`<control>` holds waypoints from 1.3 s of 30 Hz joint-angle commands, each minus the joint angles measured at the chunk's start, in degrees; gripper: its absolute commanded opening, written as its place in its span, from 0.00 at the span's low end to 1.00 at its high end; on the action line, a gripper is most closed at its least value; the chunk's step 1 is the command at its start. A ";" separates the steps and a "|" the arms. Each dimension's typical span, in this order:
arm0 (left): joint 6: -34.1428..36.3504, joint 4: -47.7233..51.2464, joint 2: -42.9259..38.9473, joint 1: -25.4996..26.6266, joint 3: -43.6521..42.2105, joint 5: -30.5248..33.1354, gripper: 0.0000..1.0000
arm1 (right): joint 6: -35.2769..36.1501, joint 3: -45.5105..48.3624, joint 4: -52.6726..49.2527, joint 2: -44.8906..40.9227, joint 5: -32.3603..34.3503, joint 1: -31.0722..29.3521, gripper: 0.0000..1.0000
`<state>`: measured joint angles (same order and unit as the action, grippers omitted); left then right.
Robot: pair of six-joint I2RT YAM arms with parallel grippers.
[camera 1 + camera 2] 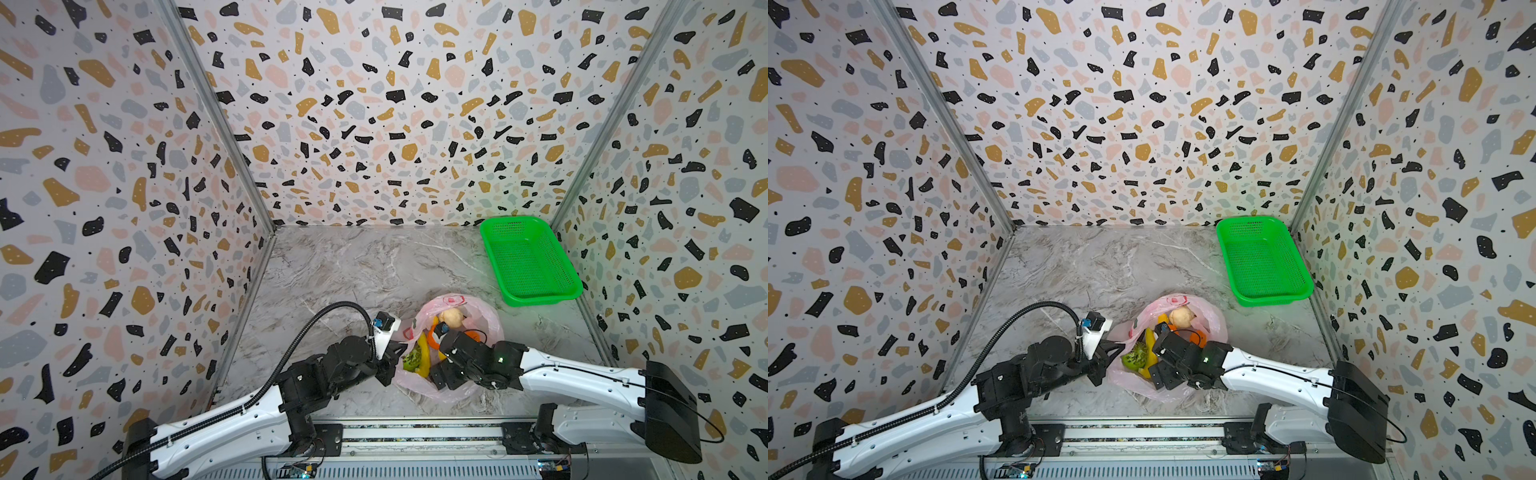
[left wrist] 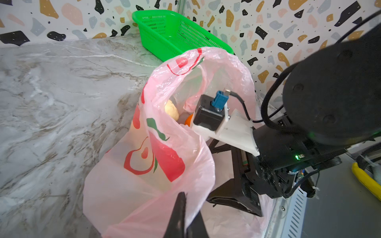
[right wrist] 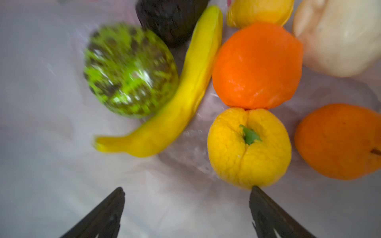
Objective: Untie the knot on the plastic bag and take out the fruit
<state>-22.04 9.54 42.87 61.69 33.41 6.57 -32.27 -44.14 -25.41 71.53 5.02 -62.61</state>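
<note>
Untying looks done, unloading is on: the left gripper [image 2: 186,204] pinches shut on the rim of the thin pink translucent plastic bag [image 2: 127,185] at five o'clock on the grey marbled table [image 1: 353,270], the right gripper [image 3: 188,188] hangs wide open inside above the small colourful fruit [image 3: 255,66], needing next to straddle one piece and close.

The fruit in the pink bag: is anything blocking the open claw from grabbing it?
No, nothing visible. The plastic bag is open, its rim pinched by the left gripper. The right gripper is inside, jaws open, with the fruit lying bare before it.
</note>
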 commanded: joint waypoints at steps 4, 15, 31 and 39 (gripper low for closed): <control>6.13 -1.87 3.51 0.27 6.50 4.92 0.00 | 3.96 -4.46 9.38 9.73 -3.81 0.87 0.95; 10.91 -1.44 5.07 0.27 5.37 15.36 0.00 | 4.06 -10.96 15.67 19.14 -0.33 9.13 0.96; 6.84 -5.61 -0.29 0.27 -0.25 13.16 0.00 | 3.04 1.74 0.57 5.23 -7.80 1.41 0.95; -3.12 12.60 4.34 0.27 7.04 7.27 0.00 | 5.45 -5.69 -0.26 8.34 -7.99 -3.97 0.98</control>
<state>-20.67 14.33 45.91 61.73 36.58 16.51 -27.92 -45.54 -23.92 80.99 -3.49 -66.94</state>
